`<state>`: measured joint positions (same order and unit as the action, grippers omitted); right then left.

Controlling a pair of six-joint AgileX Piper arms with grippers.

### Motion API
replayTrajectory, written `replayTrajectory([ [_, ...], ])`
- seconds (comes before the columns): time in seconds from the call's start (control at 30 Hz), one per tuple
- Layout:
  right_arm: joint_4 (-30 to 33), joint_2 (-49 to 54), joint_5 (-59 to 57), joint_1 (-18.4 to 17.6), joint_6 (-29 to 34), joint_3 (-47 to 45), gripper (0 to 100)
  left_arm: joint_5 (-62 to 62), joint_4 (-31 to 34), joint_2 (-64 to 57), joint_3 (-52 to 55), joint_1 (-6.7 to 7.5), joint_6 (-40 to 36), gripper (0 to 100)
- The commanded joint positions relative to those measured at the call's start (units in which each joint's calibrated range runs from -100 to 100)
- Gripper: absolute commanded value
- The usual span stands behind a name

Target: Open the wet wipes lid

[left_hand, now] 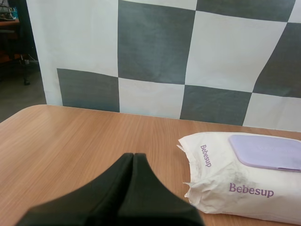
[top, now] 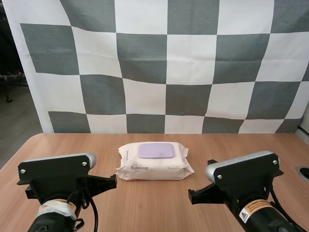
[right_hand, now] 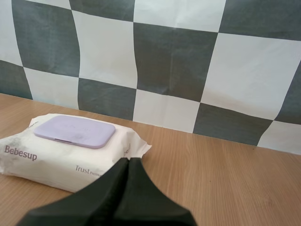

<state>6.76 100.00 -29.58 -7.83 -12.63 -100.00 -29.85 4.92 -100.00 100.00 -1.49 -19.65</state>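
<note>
A white pack of wet wipes [top: 153, 162] lies flat in the middle of the wooden table [top: 159, 205], its lilac lid [top: 156, 150] shut flat on top. The pack [left_hand: 240, 188] sits beyond and beside my left gripper [left_hand: 133, 155], whose fingers lie together as one dark wedge, shut on nothing. My right gripper [right_hand: 128, 161] is shut too, its tip up in the air, off to the right of the pack [right_hand: 66, 150], with the lilac lid [right_hand: 75, 131] closed. In the high view both arms sit at the near edge, the left arm [top: 63, 186] and the right arm [top: 244, 186] flanking the pack.
A round hole [top: 304, 172] sits in the table near its right edge. Bare wood surrounds the pack on all sides.
</note>
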Motion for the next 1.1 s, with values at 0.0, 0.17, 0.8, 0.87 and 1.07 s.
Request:
replayTrajectory([
  [0.0,-9.43,0.00,-1.47,9.46,-9.71,0.00,0,-0.05,0.06,0.00,0.00,-0.25,0.04,0],
  [0.17,-9.43,0.00,-1.47,9.46,-9.71,0.00,0,-0.05,0.06,0.00,0.00,-0.25,0.04,0],
  [0.8,-9.54,0.00,-1.47,9.45,-9.71,0.00,0,3.32,-0.25,0.00,0.00,-0.24,0.04,0],
  [0.87,-10.10,0.00,-1.47,9.45,-9.71,0.00,0,3.49,-0.35,0.00,0.00,-0.24,0.04,0],
  [1.07,-14.06,0.00,-1.47,9.45,-9.71,0.00,0,9.73,-0.18,0.00,0.00,-0.24,0.50,0],
])
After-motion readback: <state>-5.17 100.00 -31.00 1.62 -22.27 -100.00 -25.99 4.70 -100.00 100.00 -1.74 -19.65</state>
